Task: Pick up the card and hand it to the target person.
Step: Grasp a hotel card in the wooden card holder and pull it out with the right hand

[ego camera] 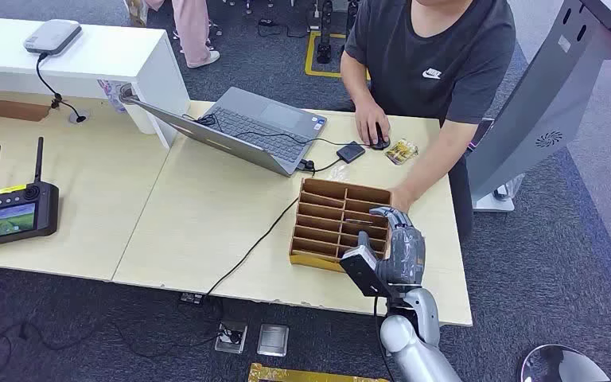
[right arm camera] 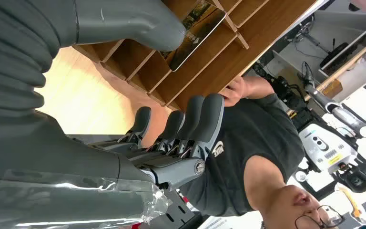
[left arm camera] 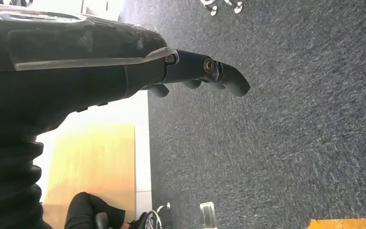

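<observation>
The card [right arm camera: 198, 33], dark and glossy with a pale edge, stands tilted in one slot of the brown divider box [ego camera: 318, 231] at the table's near right. My right hand [ego camera: 398, 239] hovers over the box's right side with its fingers [right arm camera: 190, 124] spread and nothing in them. Its thumb [right arm camera: 138, 24] reaches close to the card; whether they touch cannot be told. The target person [ego camera: 437, 56], in a dark T-shirt, stands across the table with one hand [ego camera: 402, 197] on the box's far right corner. My left hand [left arm camera: 205, 71] hangs over the carpet, fingers loosely out and holding nothing.
An open laptop [ego camera: 262, 127] sits left of the box, and its black cable [ego camera: 247, 251] runs past the box's left side to the table edge. The person's other hand rests on a mouse [ego camera: 378, 143]. A remote controller [ego camera: 12, 211] lies far left; a grey kiosk [ego camera: 541, 103] stands right.
</observation>
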